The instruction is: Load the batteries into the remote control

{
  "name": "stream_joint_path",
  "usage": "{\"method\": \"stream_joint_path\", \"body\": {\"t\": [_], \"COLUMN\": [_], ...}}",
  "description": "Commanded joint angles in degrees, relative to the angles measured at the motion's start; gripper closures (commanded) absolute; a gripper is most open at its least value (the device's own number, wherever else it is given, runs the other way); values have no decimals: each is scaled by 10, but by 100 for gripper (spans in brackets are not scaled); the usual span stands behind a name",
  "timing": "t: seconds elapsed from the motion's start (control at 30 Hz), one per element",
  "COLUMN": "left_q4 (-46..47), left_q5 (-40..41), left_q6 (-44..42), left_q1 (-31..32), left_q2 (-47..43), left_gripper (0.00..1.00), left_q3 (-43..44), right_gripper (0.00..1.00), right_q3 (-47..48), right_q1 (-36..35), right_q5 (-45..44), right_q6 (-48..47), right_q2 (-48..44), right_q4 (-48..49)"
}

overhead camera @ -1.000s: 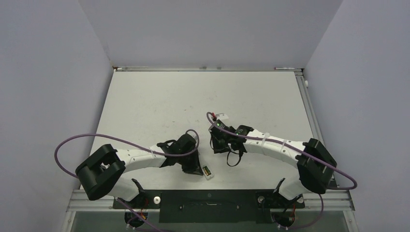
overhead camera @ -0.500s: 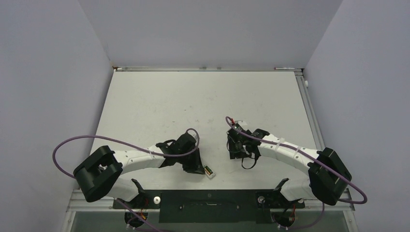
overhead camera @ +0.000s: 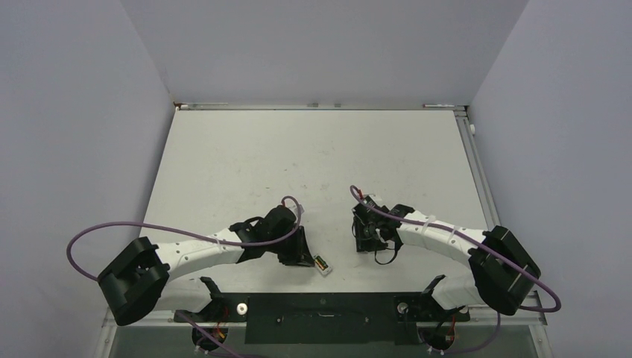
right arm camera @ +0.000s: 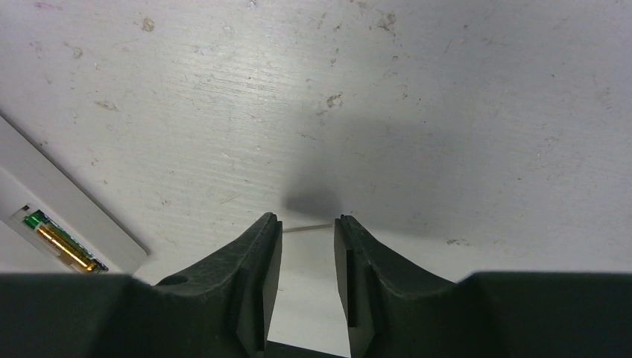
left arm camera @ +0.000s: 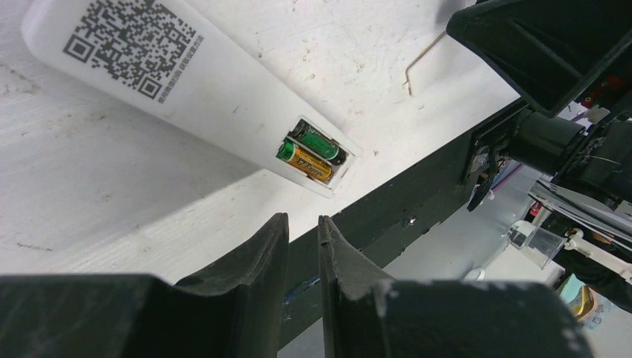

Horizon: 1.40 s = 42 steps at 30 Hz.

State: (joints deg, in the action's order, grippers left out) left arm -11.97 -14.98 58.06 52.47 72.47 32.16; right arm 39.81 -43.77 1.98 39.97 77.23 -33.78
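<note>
The remote control (left arm camera: 186, 82) lies on the table with its back up, a QR code near one end. Its open recess holds both batteries side by side, one green-dark (left arm camera: 319, 143) and one gold-orange (left arm camera: 304, 161). In the top view the remote control (overhead camera: 322, 265) lies near the front edge, just right of my left gripper (overhead camera: 300, 256). My left gripper (left arm camera: 302, 221) stands a narrow gap open with nothing in it. My right gripper (right arm camera: 307, 224) is part open above the table. The remote control (right arm camera: 67, 212) lies to its left.
A black rail (overhead camera: 320, 313) runs along the table's near edge, close in front of the remote. Purple cables (overhead camera: 97, 231) loop off both arms. Grey walls close in the table on three sides.
My left gripper has opened slightly and drawn back from the remote. My right arm has swung right and toward the near edge.
</note>
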Motion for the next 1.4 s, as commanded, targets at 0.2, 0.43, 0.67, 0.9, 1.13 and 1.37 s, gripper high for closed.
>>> {"method": "stream_joint_path", "body": {"t": [0.2, 0.43, 0.67, 0.9, 1.13, 1.37], "left_q4": [-7, -8, -3, 2, 3, -2], "left_q5": [9, 10, 7, 3, -1, 0], "left_q6": [-7, -8, -8, -15, -20, -19], "left_q1": [1, 0, 0, -1, -4, -6], "left_q2": [-21, -25, -21, -15, -15, -33], "left_gripper": [82, 82, 82, 82, 82, 82], "left_q3": [-4, -9, -10, -10, -12, -20], "right_gripper": [72, 82, 84, 84, 84, 81], "right_q3": [-30, -39, -46, -50, -45, -4], "right_q1": [5, 4, -17, -71, -129, -138], "right_q5": [-7, -18, -47, -56, -53, -72], "right_q6": [23, 33, 54, 94, 135, 136], "right_q2": [2, -19, -44, -55, -58, -83], "right_q4": [23, 1, -33, -56, -60, -96]}}
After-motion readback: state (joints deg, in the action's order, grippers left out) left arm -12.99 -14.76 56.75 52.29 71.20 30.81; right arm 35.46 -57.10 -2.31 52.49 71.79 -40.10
